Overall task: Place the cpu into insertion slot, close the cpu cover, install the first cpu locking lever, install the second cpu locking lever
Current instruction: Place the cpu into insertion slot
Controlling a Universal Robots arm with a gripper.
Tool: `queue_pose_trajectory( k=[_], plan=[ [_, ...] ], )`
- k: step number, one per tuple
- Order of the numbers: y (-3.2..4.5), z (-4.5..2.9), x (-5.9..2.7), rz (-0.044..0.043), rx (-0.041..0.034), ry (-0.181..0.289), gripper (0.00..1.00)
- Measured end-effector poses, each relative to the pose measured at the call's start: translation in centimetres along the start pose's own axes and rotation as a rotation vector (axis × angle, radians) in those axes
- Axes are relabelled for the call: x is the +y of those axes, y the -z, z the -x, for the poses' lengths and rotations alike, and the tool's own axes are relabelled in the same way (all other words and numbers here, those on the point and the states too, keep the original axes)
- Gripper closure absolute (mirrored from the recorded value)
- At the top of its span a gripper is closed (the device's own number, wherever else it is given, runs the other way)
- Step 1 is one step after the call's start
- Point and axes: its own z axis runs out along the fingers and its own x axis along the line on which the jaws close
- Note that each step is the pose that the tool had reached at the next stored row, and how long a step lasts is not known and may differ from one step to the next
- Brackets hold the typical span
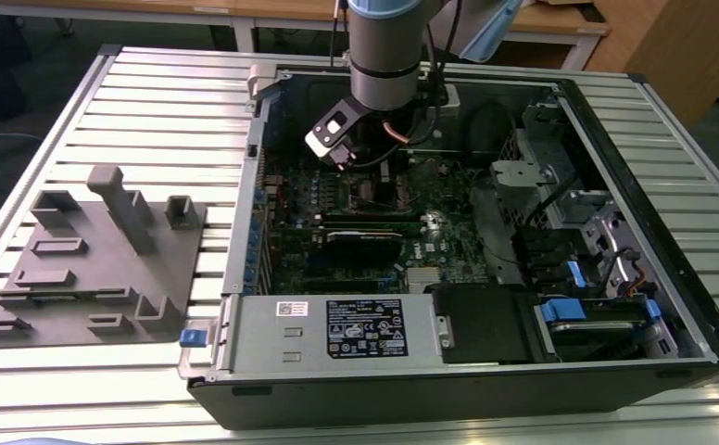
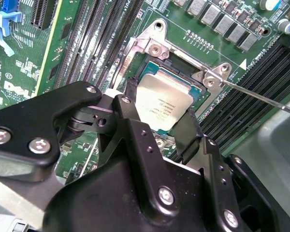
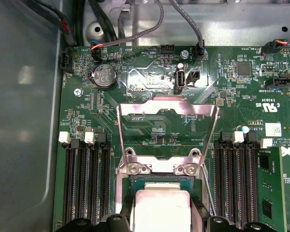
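Note:
The cpu [image 2: 160, 104], a small square chip with a silver-grey top, sits between the two black fingers [image 2: 131, 94] of my gripper [image 2: 162, 110], which is shut on it. It hangs level just over the insertion slot [image 2: 182, 73], whose dark rim shows around it. In the first wrist view the cpu [image 3: 162, 209] is framed by the slot [image 3: 159, 180]. The cpu cover [image 3: 167, 107] stands swung open beyond its hinge. A thin locking lever [image 2: 261, 96] sticks out beside the slot. In the exterior view the gripper [image 1: 362, 171] is low inside the open computer case.
Long black memory slots [image 3: 87, 183] flank the socket on both sides. The grey power-supply box [image 1: 334, 329] lies at the case's near edge, drive bays [image 1: 582, 241] on the exterior view's right. A grey fixture block [image 1: 88, 260] sits on the slatted table.

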Motion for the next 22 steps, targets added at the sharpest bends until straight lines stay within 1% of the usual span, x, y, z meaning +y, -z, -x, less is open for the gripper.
queue_pose_trajectory(
  k=[22],
  plan=[
    [-0.1, 0.0, -0.01, 0.0, 0.0, 0.0, 0.46]
  ],
)
